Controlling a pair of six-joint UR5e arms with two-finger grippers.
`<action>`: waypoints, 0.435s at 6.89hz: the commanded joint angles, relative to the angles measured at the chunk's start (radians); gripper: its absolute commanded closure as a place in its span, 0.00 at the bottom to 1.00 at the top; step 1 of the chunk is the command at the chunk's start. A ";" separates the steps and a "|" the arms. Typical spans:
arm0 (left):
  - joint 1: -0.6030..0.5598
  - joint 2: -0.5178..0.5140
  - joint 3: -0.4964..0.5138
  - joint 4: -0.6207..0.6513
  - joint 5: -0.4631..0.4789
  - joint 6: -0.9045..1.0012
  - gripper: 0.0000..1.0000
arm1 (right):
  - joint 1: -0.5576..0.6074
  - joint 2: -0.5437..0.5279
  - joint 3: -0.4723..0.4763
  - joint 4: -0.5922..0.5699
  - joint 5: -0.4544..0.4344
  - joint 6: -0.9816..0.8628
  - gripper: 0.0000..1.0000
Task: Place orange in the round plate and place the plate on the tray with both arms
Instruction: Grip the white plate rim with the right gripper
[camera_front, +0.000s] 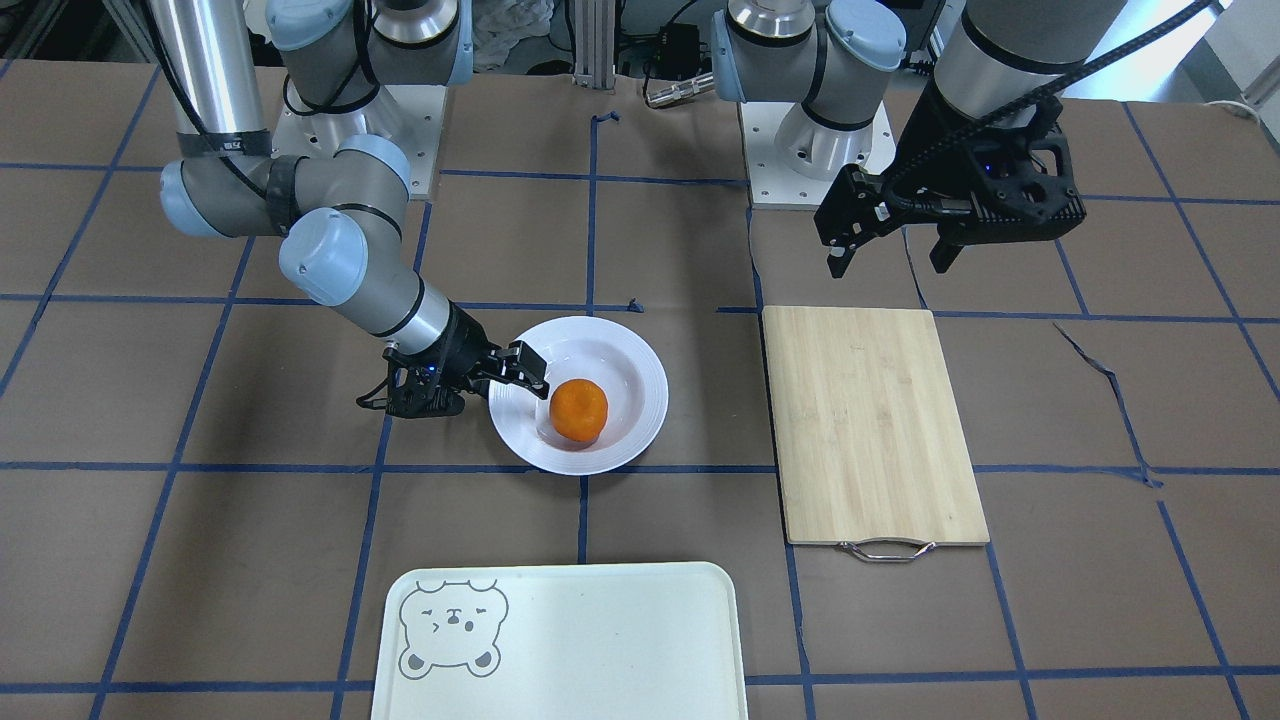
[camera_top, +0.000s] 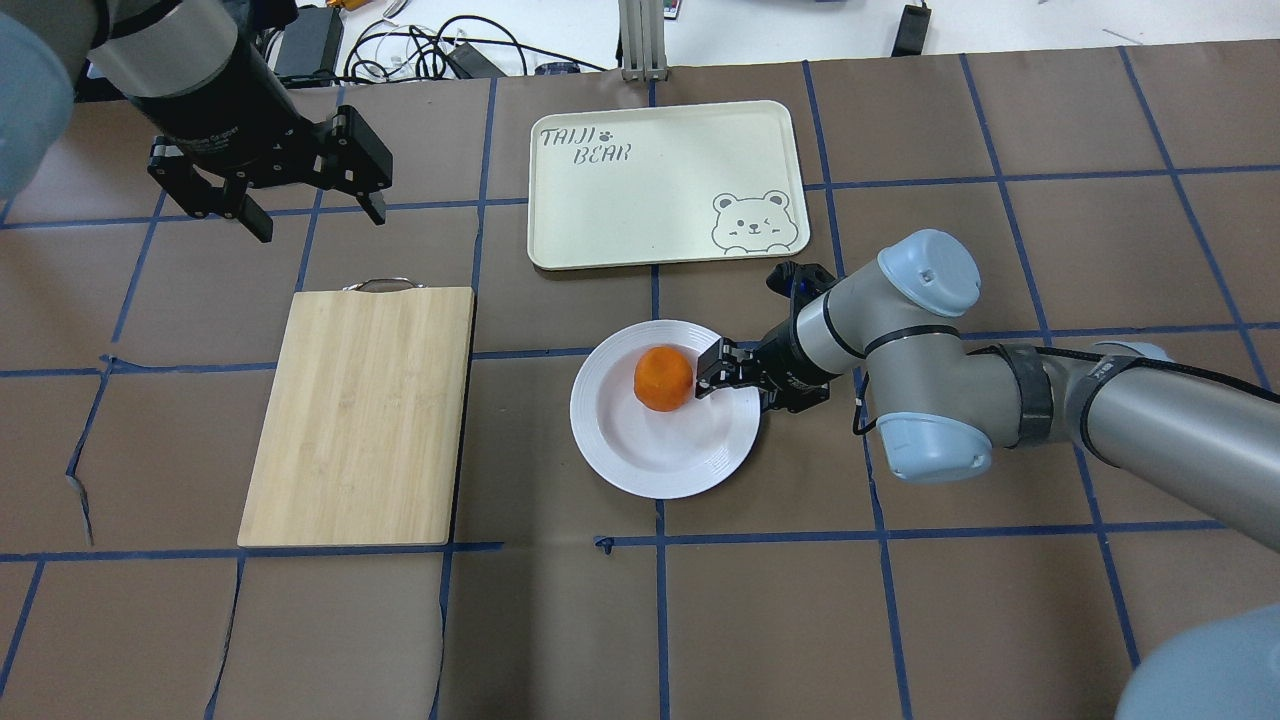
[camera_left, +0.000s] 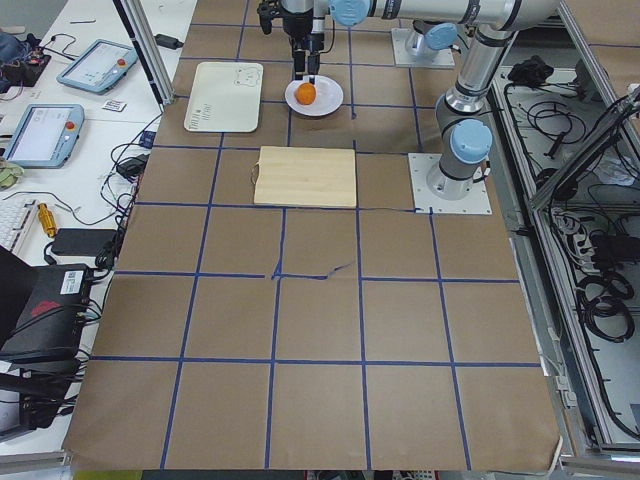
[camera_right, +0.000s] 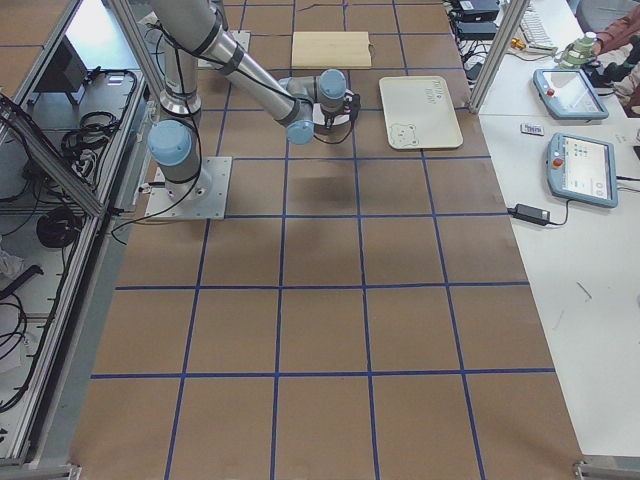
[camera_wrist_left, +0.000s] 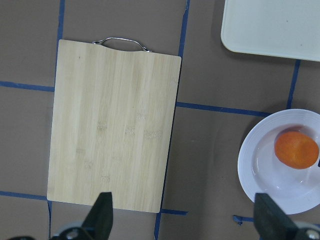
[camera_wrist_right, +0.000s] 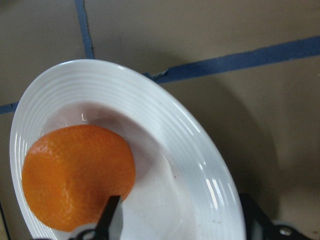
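The orange (camera_front: 578, 410) (camera_top: 662, 378) lies in the sunken centre of the round white plate (camera_front: 632, 358) (camera_top: 650, 472), mid-table. My right gripper (camera_front: 520, 385) (camera_top: 735, 385) is low at the plate's edge nearest its arm and open. In the right wrist view one finger (camera_wrist_right: 109, 216) is inside the plate beside the orange (camera_wrist_right: 77, 175), the other outside the rim (camera_wrist_right: 165, 130). The pale tray (camera_front: 600, 640) (camera_top: 650, 170) with the bear face sits apart from the plate. My left gripper (camera_front: 888, 265) (camera_top: 320, 225) hovers open and holds nothing, above the table near the cutting board's plain end.
A bamboo cutting board (camera_front: 875, 420) (camera_top: 360, 415) with a metal handle lies beside the plate, on my left arm's side. Brown paper with blue tape lines covers the table. Cables and tablets lie beyond the table's far edge.
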 joint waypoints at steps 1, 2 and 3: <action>0.000 0.003 -0.002 -0.002 0.000 0.002 0.00 | 0.002 0.000 0.018 -0.031 0.005 0.002 0.38; 0.000 0.003 -0.002 0.000 0.000 0.002 0.00 | 0.002 0.001 0.018 -0.030 0.007 0.004 0.52; 0.000 0.004 -0.002 0.000 -0.002 0.002 0.00 | 0.002 0.001 0.020 -0.026 0.005 0.004 0.74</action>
